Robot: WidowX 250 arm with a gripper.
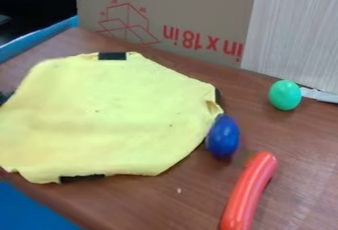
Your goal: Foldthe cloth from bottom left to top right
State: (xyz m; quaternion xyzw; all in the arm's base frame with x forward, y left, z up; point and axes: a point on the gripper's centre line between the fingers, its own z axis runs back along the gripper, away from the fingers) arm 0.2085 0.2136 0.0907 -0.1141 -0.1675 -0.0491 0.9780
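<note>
Matt yellow cloth (pixel 109 115), glossy sausage (pixel 249 192).

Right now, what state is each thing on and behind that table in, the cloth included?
Yellow cloth: spread out, not folded over, puckered at its right corner.
Blue egg-shaped object: whole, at the cloth's right edge.
Green egg-shaped object: whole, on the table.
Red sausage-shaped object: whole, lying down, slightly curved.
Cardboard: standing, its print upside down.

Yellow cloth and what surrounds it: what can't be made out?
All in the camera view:
- Yellow cloth: left part cut off by the left edge; the cloth hides whatever is beneath.
- Dark piece: cut off there too, unidentifiable.
- Red curved toy: near end cut off by the bottom edge.
</note>
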